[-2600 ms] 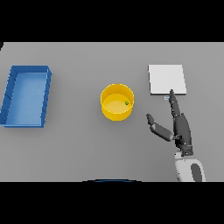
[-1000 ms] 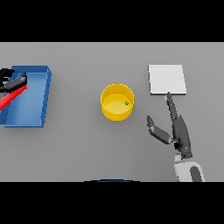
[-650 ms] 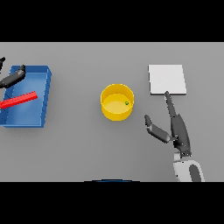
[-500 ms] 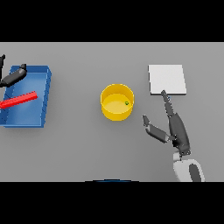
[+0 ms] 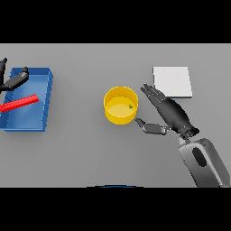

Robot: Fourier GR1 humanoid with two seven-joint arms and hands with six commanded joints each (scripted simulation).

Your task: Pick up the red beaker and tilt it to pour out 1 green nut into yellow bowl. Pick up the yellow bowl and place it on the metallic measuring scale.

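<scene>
right hand [image 5: 170, 113] open beside yellow bowl [image 5: 120, 105] | green nut [image 5: 131, 106] inside

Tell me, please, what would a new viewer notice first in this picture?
The yellow bowl at the table's centre, a small green nut inside it, with the open right hand close beside it. At the far left, the red beaker lies in the blue tray, under the left hand.

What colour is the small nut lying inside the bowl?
Green: the nut lies inside the yellow bowl, near its right wall, in the head view.
</scene>
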